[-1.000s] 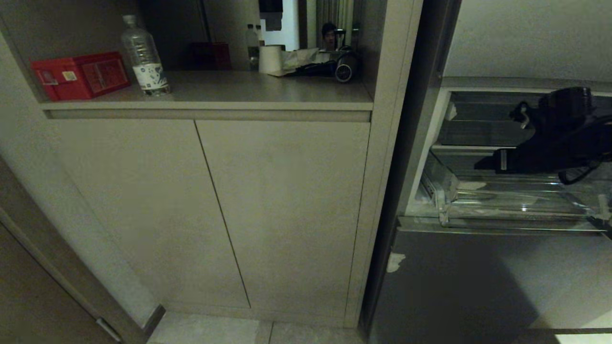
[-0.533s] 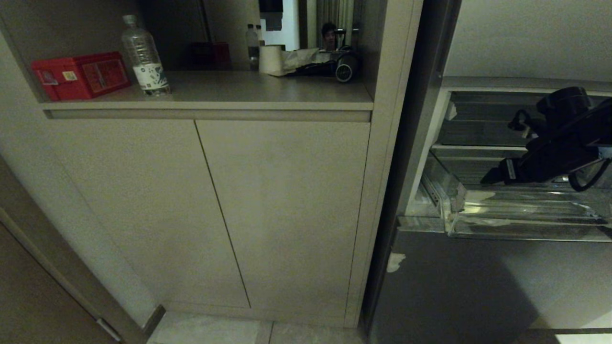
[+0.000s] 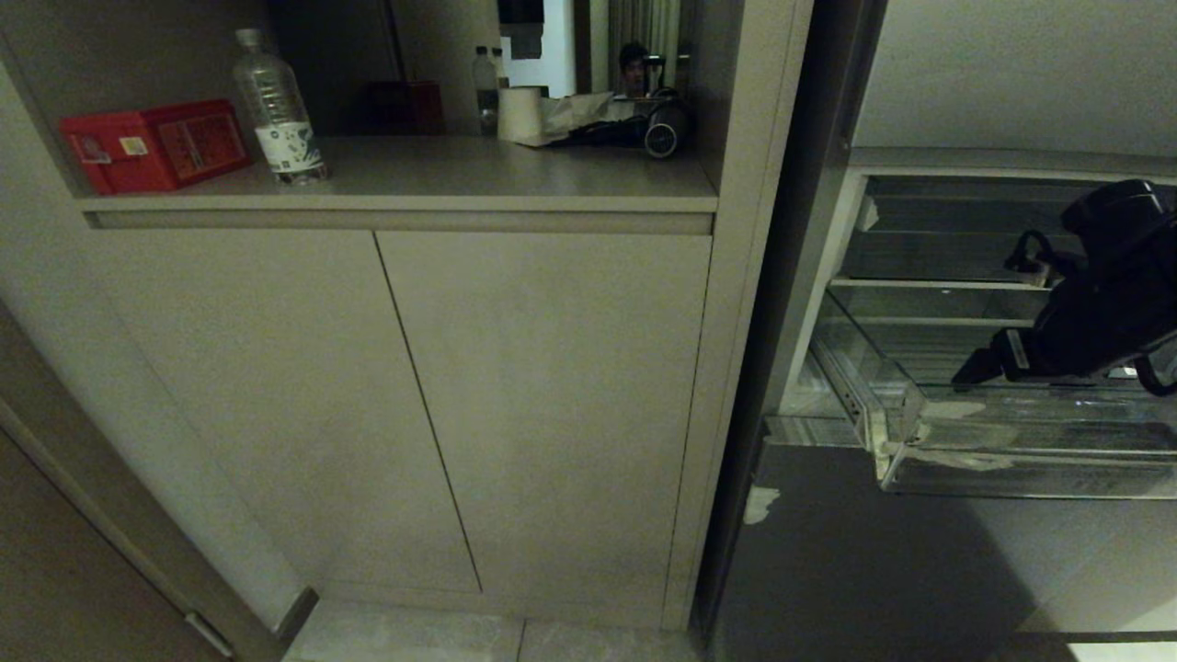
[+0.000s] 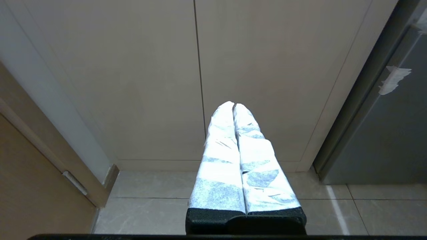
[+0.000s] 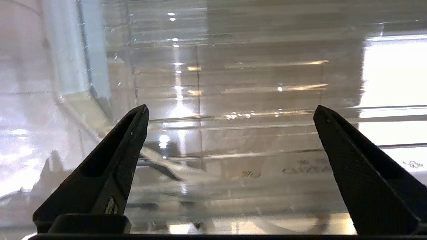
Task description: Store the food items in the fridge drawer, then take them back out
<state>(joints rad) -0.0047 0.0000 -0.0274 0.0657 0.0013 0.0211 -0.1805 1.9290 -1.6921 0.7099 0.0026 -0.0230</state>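
I am drawing the drawer (image 3: 1011, 450) out of the fridge with the right gripper (image 5: 230, 115). Its jaws are spread wide and empty, hanging inside the drawer over the ridged floor. Judged from this, the pull works only while a finger (image 5: 116, 156) bears on the inside of the front wall, so I keep the fingers low, pull straight along the runners, and stop before the end stop. The left gripper (image 4: 233, 106) is parked low in front of the cabinet door (image 4: 116, 76), jaws pressed together. No food items are visible in any view.

Compared with a second ago, the drawer front projects further out past the grey door panel (image 3: 919, 552), and the right gripper has come lower and nearer.
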